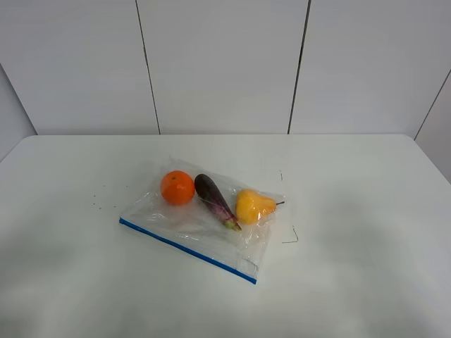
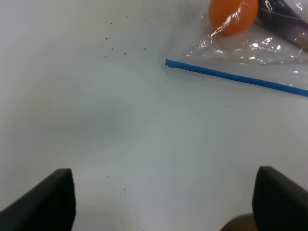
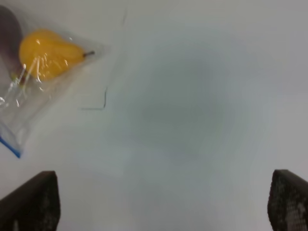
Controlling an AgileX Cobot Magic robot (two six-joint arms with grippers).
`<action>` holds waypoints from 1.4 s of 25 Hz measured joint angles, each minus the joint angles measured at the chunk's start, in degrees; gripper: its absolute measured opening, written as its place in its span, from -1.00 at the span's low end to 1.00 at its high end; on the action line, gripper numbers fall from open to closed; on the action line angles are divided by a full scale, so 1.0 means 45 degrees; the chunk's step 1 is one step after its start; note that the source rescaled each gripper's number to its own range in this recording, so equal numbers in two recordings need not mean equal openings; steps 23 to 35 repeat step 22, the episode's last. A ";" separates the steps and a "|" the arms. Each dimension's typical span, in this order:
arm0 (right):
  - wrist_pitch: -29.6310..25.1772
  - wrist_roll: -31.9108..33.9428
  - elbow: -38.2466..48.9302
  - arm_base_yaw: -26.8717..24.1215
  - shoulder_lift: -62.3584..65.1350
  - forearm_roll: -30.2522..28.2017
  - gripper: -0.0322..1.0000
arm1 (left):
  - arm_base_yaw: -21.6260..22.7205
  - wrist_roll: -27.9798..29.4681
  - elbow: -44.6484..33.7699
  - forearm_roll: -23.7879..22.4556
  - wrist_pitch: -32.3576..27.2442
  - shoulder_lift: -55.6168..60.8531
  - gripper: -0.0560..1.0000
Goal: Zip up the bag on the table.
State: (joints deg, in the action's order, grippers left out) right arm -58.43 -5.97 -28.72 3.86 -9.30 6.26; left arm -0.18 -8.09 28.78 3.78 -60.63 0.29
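Observation:
The clear bag [image 1: 184, 224] lies flat in the middle of the white table [image 1: 352, 267], its blue zip strip [image 1: 187, 251] along the near edge. Inside are an orange [image 1: 177, 187], a purple eggplant [image 1: 215, 200] and a yellow pear [image 1: 252, 205]. Neither gripper shows in the exterior high view. The left gripper [image 2: 163, 202] is open over bare table, short of the strip's left end [image 2: 168, 63]; the orange [image 2: 233, 15] shows beyond. The right gripper [image 3: 163, 202] is open over bare table, to the right of the pear [image 3: 45, 57] and the strip's right end [image 3: 12, 148].
Small dark specks [image 1: 99, 201] dot the table left of the bag. Thin dark pen-like marks [image 1: 290, 238] lie just right of the bag. A white panelled wall [image 1: 225, 63] stands behind the table's far edge.

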 joint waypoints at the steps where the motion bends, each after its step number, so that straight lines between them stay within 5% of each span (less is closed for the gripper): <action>1: 0.0000 0.0000 0.0000 0.0000 0.0299 0.0000 0.96 | 0.0000 0.0000 0.0000 0.0000 0.0000 0.0000 0.96; 7: -0.0011 0.0000 0.0000 0.0005 0.2102 0.0044 0.96 | 0.0000 0.0000 0.0000 0.0000 0.0000 0.0000 0.96; 35: -0.0011 0.0005 0.0000 0.0035 0.2113 0.0086 0.96 | 0.0000 0.0000 0.0000 0.0000 0.0000 0.0000 0.96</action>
